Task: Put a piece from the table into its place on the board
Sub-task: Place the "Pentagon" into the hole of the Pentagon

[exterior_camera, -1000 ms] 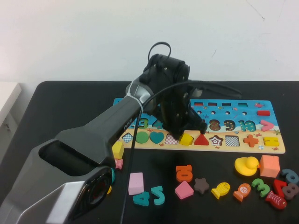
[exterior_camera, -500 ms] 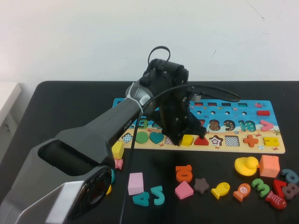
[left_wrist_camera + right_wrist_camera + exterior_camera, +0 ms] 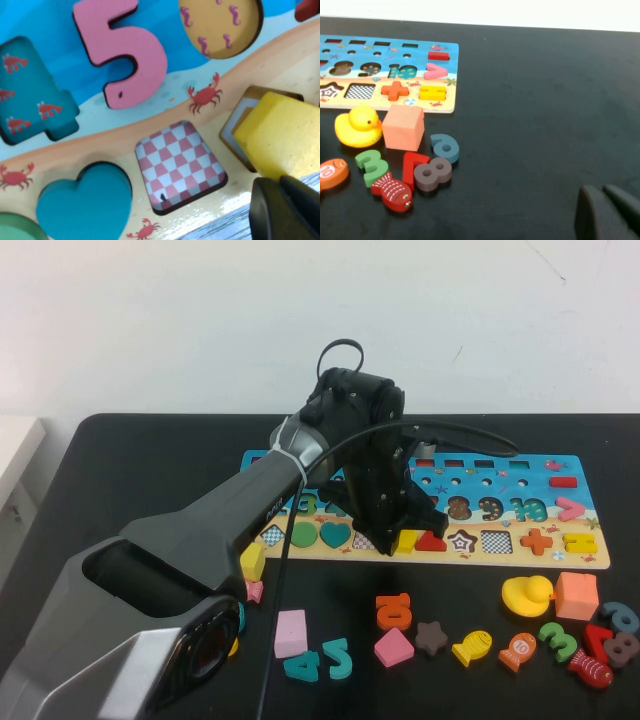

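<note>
Left gripper pressed together at the yellow piece on the board.
The piece sits tilted, half over its cutout, just beside the red-checked slot; beyond that lie a teal heart, a pink "5" and an empty "4" recess. The right gripper, fingers together, hovers over bare worktop, well apart from the board; near the board's end a fish reads "10".
</note>
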Controlling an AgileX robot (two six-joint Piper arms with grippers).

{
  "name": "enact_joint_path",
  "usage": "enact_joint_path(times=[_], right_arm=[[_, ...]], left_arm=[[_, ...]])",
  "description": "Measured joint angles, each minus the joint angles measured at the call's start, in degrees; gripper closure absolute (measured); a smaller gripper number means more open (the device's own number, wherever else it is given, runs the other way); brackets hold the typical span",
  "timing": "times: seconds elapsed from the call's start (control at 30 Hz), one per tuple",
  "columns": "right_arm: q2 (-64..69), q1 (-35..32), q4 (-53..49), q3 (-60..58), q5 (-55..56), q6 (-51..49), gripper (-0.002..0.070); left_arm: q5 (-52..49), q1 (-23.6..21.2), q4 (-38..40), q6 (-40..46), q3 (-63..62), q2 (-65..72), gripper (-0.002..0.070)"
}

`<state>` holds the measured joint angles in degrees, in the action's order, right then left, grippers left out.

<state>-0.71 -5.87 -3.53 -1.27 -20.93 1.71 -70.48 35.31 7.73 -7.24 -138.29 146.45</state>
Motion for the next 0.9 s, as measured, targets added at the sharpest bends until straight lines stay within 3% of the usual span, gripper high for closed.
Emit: enact_joint_path(times=[0.9], right_arm=[[0.0, 0.0, 0.0, 0.0, 0.0, 0.0, 0.0657]], left_arm=[[0.9, 0.0, 4.5, -0.3, -5.9, 0.8, 0.0675]])
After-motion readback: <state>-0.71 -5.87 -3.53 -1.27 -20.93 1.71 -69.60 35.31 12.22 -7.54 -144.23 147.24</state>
